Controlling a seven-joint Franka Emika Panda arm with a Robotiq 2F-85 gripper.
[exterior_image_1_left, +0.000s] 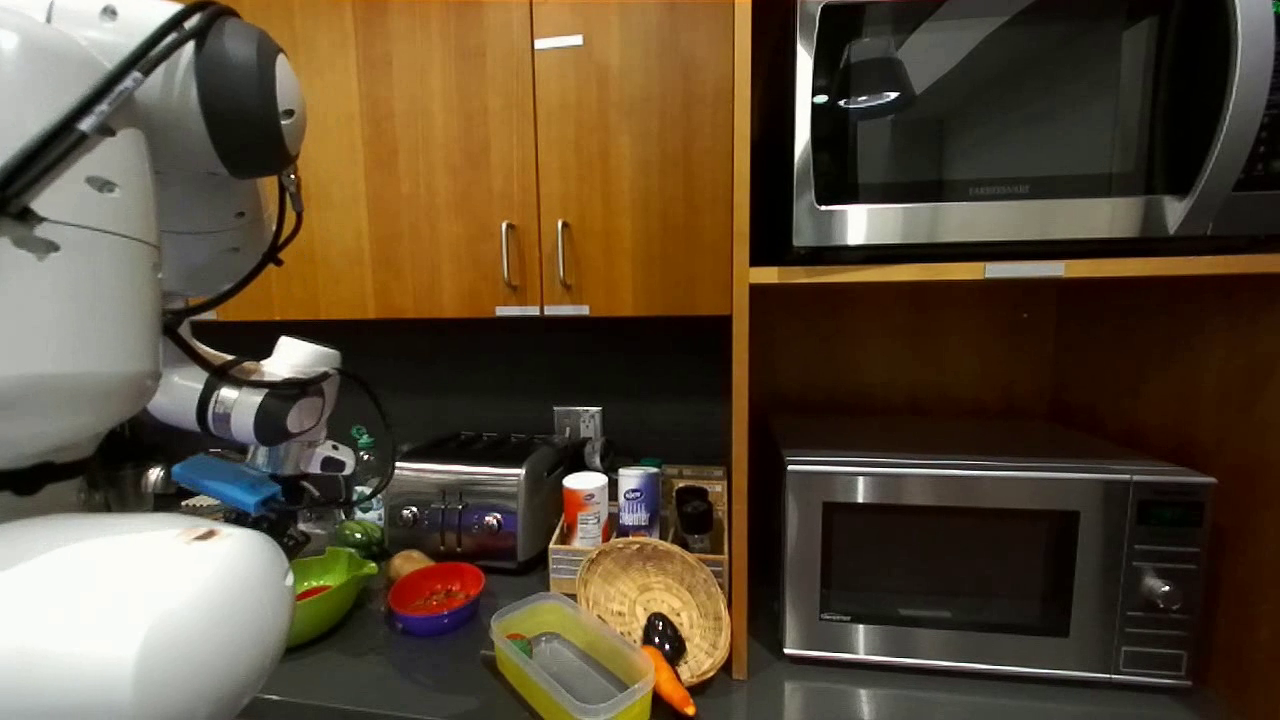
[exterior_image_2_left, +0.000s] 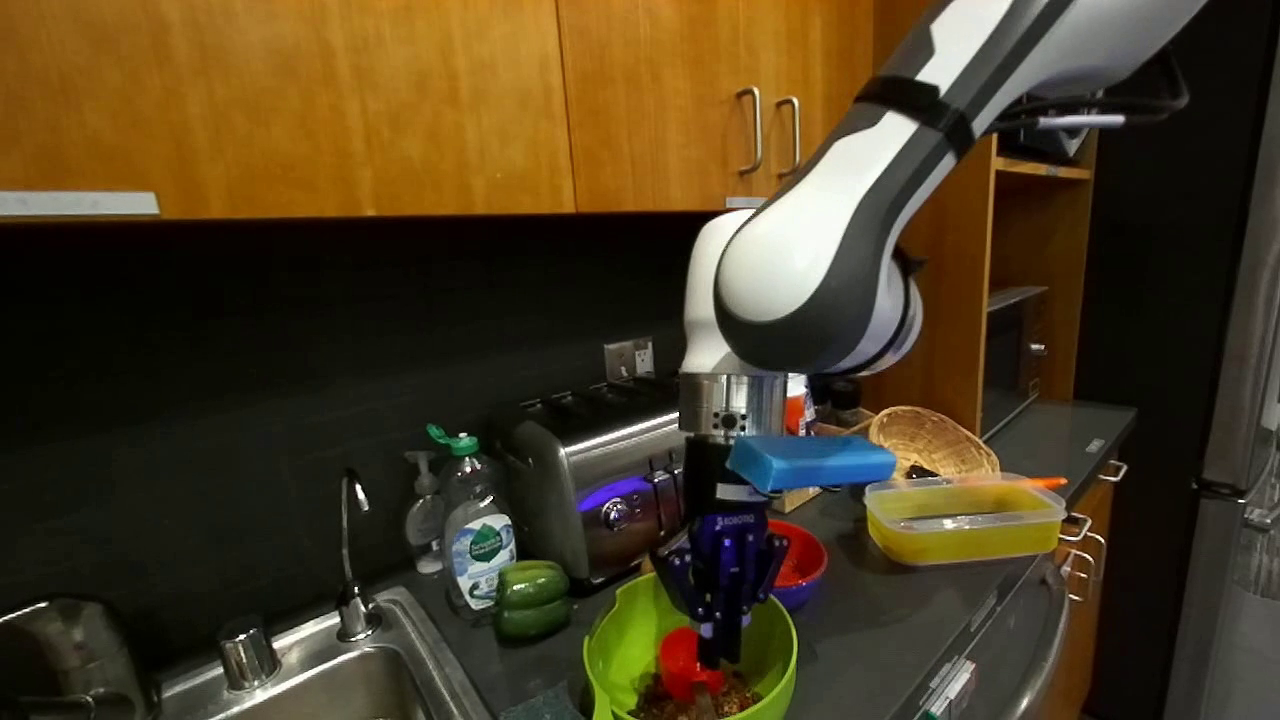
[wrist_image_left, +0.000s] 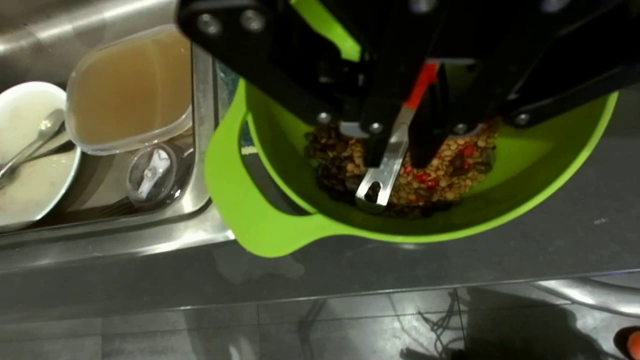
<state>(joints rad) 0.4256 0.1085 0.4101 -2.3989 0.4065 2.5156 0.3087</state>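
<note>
Gripper (wrist_image_left: 397, 161) clamped on the metal handle (wrist_image_left: 384, 177) of the red scoop (exterior_image_2_left: 684, 660), which sits inside the green bowl (exterior_image_2_left: 620, 645), scoop's red part mostly blocked by gripper in wrist view, bowl's bottom cut off in an exterior view.
</note>
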